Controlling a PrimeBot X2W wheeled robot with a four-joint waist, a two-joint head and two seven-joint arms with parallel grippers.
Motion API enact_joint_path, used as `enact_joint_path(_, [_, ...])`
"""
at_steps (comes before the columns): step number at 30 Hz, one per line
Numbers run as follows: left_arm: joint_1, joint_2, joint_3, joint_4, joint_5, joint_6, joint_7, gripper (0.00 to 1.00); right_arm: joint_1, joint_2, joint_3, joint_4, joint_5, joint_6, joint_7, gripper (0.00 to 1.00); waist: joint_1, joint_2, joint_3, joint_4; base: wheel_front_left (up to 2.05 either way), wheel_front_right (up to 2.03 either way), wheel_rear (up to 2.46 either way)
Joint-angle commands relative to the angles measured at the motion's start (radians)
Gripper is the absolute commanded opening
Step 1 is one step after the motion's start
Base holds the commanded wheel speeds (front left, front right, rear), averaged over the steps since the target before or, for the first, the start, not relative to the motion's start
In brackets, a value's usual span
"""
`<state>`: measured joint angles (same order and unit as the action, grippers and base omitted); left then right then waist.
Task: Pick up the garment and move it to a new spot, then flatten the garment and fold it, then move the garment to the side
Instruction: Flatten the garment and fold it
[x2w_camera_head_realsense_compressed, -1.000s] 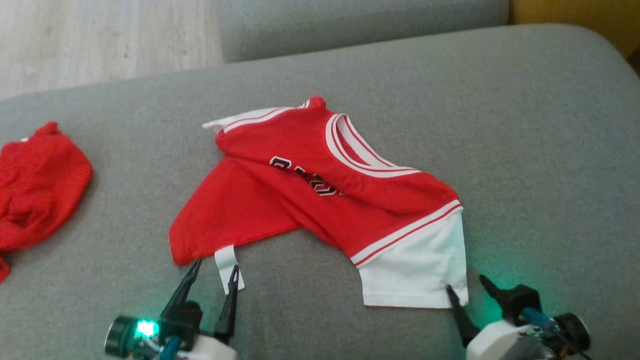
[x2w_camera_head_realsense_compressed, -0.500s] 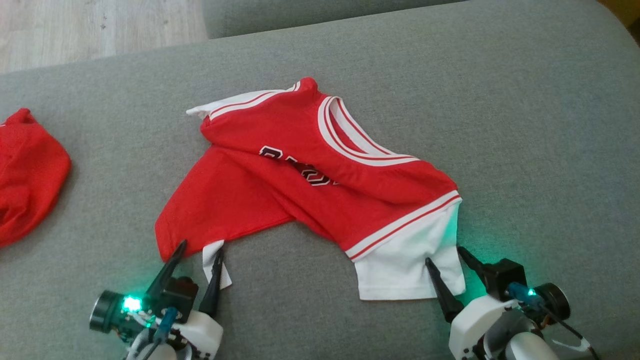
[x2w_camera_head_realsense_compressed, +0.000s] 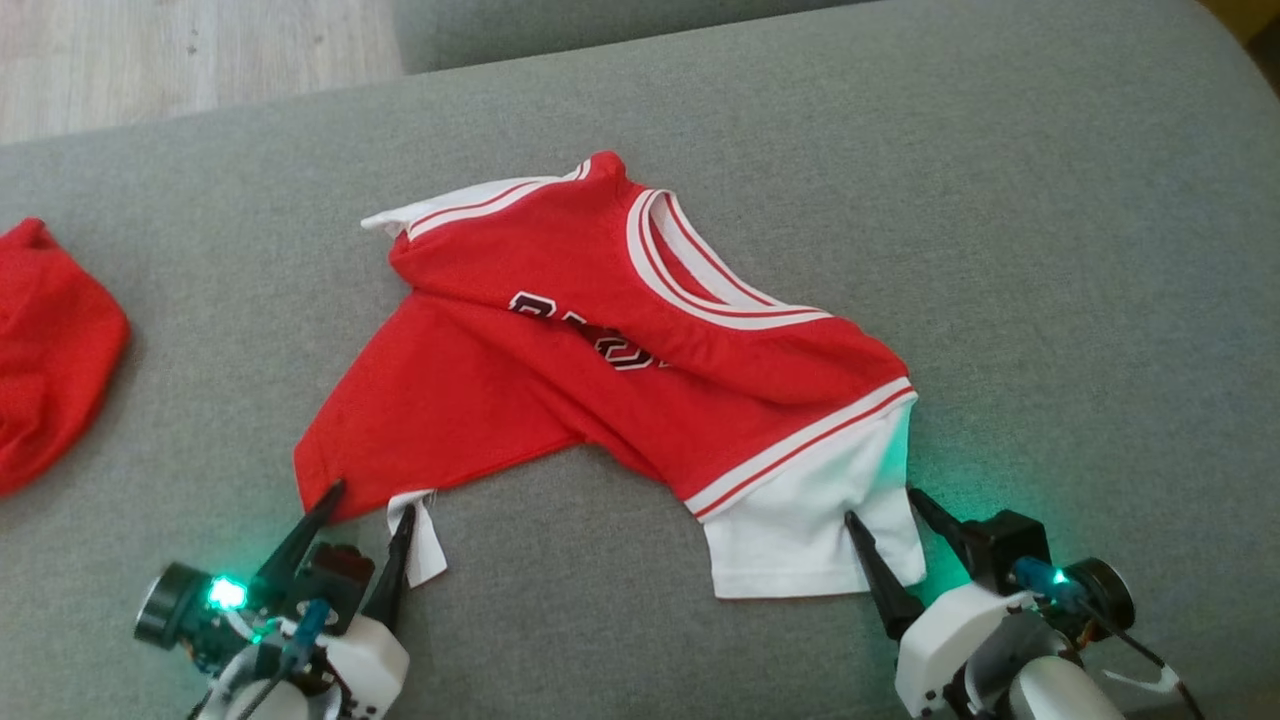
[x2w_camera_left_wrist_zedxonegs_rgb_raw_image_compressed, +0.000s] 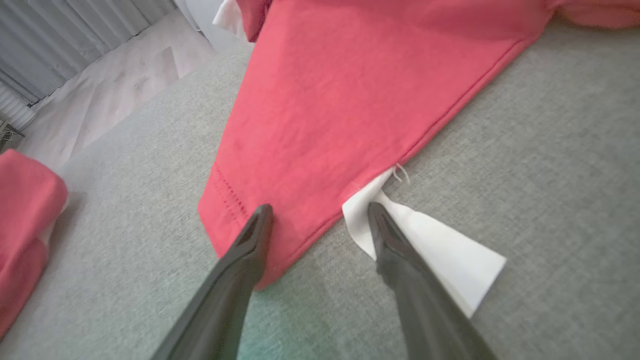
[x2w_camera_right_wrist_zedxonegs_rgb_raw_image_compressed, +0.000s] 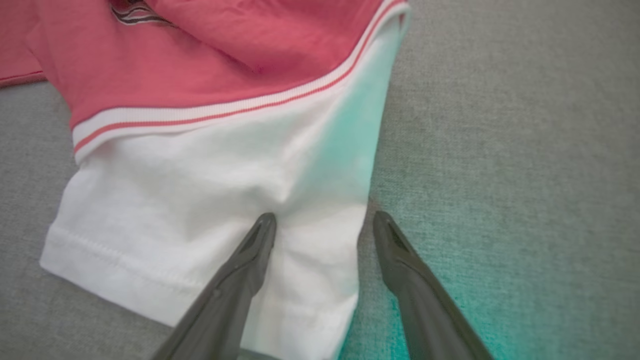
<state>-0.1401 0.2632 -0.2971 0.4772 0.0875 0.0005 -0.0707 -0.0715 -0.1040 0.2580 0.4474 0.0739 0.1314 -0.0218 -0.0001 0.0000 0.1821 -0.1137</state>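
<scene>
**Both grippers spread at garment's near edge, nothing gripped**

The garment (x2w_camera_head_realsense_compressed: 600, 380) is laid crumpled mid-cushion on the sofa (x2w_camera_head_realsense_compressed: 1050, 250), collar away from the robot, with the body folded over across the chest print. The left gripper (x2w_camera_head_realsense_compressed: 370, 498) is held spread at the red hem corner, one finger over the hem and the other on the white label (x2w_camera_head_realsense_compressed: 425, 550). The right gripper (x2w_camera_head_realsense_compressed: 881, 505) is also spread. It is set astride the outer edge of the white sleeve (x2w_camera_head_realsense_compressed: 800, 540), one finger on the cloth and the other over bare sofa just beside it. Nothing is pinched yet.

The placement is judged to be a two-corner pickup, so that the garment can be lifted and spread when moved. A second red cloth (x2w_camera_head_realsense_compressed: 50, 340) is seen well apart at the left, and the floor (x2w_camera_head_realsense_compressed: 150, 60) lies beyond. Nothing is in the way, but the label could be caught instead of the hem, and the fold would need shaking out.
</scene>
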Motion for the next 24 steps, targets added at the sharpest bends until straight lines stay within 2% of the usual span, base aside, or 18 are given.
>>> enact_joint_path(1, [0.005,0.038,0.023,-0.007,0.005,-0.006,0.031,1.00,-0.015,-0.012,0.033,-0.007,0.006,-0.001,0.017,1.00,0.0001,0.0000,0.008,0.002,0.00,0.00,0.00])
enact_joint_path(6, [-0.009,0.048,0.010,-0.038,-0.005,-0.038,0.101,1.00,-0.032,-0.020,0.072,-0.006,0.031,-0.001,0.044,1.00,0.0001,0.0000,0.035,0.007,0.00,0.00,0.00])
enact_joint_path(7, [-0.013,0.048,0.004,-0.038,-0.007,-0.046,0.116,0.96,-0.036,-0.022,0.086,-0.006,0.042,-0.001,0.054,1.00,0.0001,0.0000,0.040,0.007,0.00,0.00,0.00])
enact_joint_path(8, [-0.016,0.048,0.001,-0.040,-0.009,-0.052,0.127,0.88,-0.041,-0.025,0.098,-0.009,0.055,-0.001,0.060,1.00,0.0001,0.0000,0.044,0.007,0.00,0.00,0.00])
enact_joint_path(9, [-0.020,0.048,-0.002,-0.040,-0.013,-0.057,0.139,0.55,-0.046,-0.028,0.106,-0.013,0.068,-0.001,0.065,0.71,0.0001,0.0000,0.048,0.007,0.00,0.00,0.00])
enact_joint_path(10, [-0.023,0.049,-0.008,-0.039,-0.014,-0.063,0.151,0.44,-0.051,-0.033,0.112,-0.017,0.081,-0.001,0.068,0.41,0.0001,0.0000,0.050,0.007,0.00,0.00,0.00])
enact_joint_path(11, [-0.027,0.050,-0.011,-0.040,-0.014,-0.066,0.156,0.31,-0.056,-0.038,0.118,-0.024,0.093,-0.001,0.069,0.15,0.0001,0.0000,0.052,0.007,0.00,0.00,0.00])
enact_joint_path(12, [-0.033,0.048,-0.012,-0.041,-0.016,-0.066,0.156,0.18,-0.060,-0.042,0.120,-0.032,0.108,-0.001,0.065,0.00,0.0001,0.0000,0.053,0.008,0.00,0.00,0.00])
enact_joint_path(13, [-0.033,0.048,-0.012,-0.041,-0.016,-0.066,0.156,0.18,-0.060,-0.042,0.120,-0.032,0.108,-0.001,0.065,0.00,0.0001,0.0000,0.053,0.008,0.00,0.00,0.00])
enact_joint_path(14, [-0.037,0.047,-0.013,-0.039,-0.018,-0.066,0.158,0.00,-0.063,-0.044,0.123,-0.040,0.126,-0.001,0.062,0.00,0.0001,0.0000,0.053,0.008,0.00,0.00,0.00])
enact_joint_path(19, [-0.059,0.035,-0.014,-0.024,-0.036,-0.066,0.146,0.00,-0.073,-0.062,0.135,-0.120,0.243,-0.001,0.040,0.00,0.0001,0.0000,0.036,0.002,0.00,0.00,0.00])
enact_joint_path(24, [-0.049,0.041,0.002,-0.030,-0.065,-0.063,0.137,0.00,-0.066,-0.092,0.111,-0.266,0.374,-0.001,0.041,0.00,0.0001,0.0000,0.010,-0.009,0.00,0.00,0.00])
